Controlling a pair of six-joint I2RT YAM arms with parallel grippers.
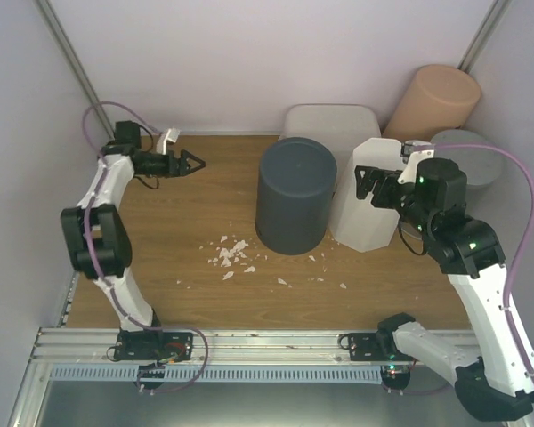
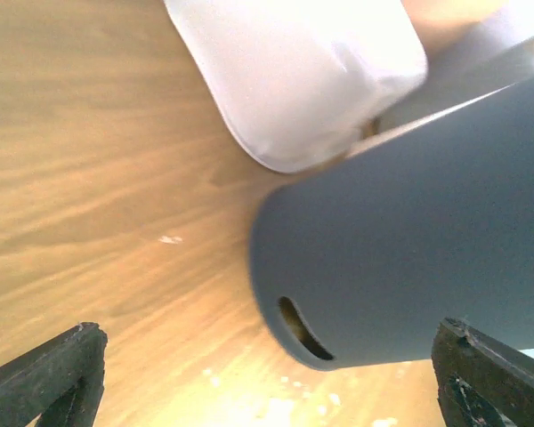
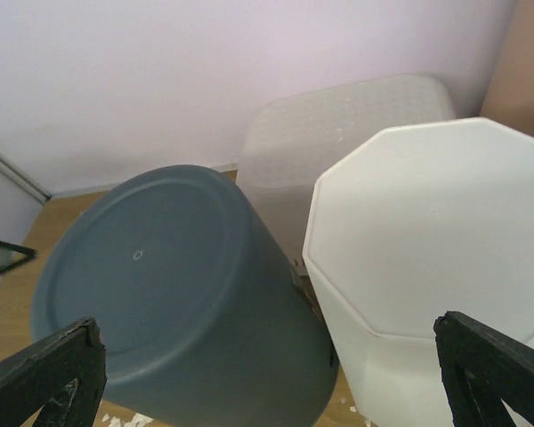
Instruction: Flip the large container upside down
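Note:
The large dark grey container (image 1: 294, 196) stands in the middle of the wooden table with its closed flat base facing up; it also shows in the right wrist view (image 3: 160, 285) and in the left wrist view (image 2: 409, 249), where a handle slot (image 2: 303, 331) shows near its rim. My left gripper (image 1: 196, 164) is open and empty, hovering to the container's left, clear of it. My right gripper (image 1: 365, 182) is open and empty, held above a white octagonal container (image 1: 369, 200) that stands against the grey one's right side.
A translucent white bin (image 1: 329, 120) stands behind the grey container. A tan cylinder (image 1: 432, 102) and a grey cylinder (image 1: 472, 156) stand at the back right. White scraps (image 1: 231, 253) lie in front of the grey container. Walls close off the back and sides.

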